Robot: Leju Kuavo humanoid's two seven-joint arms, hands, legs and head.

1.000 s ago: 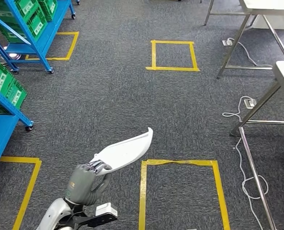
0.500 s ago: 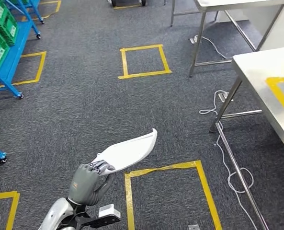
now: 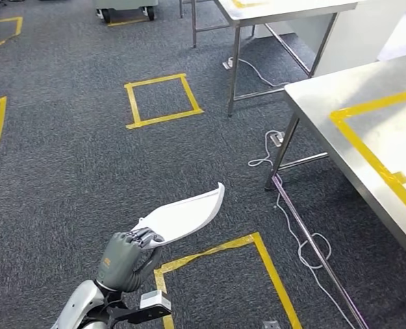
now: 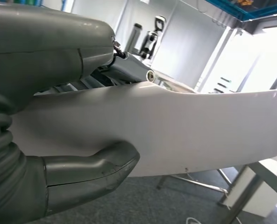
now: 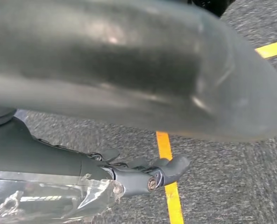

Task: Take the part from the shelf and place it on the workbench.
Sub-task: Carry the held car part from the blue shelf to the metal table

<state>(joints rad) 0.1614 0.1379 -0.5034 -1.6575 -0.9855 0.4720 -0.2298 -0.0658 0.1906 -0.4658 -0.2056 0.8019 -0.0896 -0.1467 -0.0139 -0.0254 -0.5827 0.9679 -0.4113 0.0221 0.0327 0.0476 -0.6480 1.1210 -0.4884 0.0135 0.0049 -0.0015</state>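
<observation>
- L hand [image 3: 122, 260] grips 1 white part [image 3: 182, 216] by its near end; part sticks out fwd-right, above carpet [image 3: 77, 178], tip raised.
- L wrist view: thumb [image 4: 91, 170] under part [image 4: 186, 130], fingers [image 4: 130, 65] over top edge, so a firm grasp.
- R hand [image 5: 144, 179]: dark fingers hang over carpet, look loosely extended w/ nothing in them; big blurred thumb in front hides much, can't tell if clenched or released.
- 2 workbenches: near one [image 3: 319, 103] at right w/ yellow tape outline on top, 2nd [image 3: 273, 12] farther back.
- 4 yellow tape squares on floor, 2 cut by left edge.
- White cable [image 3: 294, 226] trails beside the near bench leg.
</observation>
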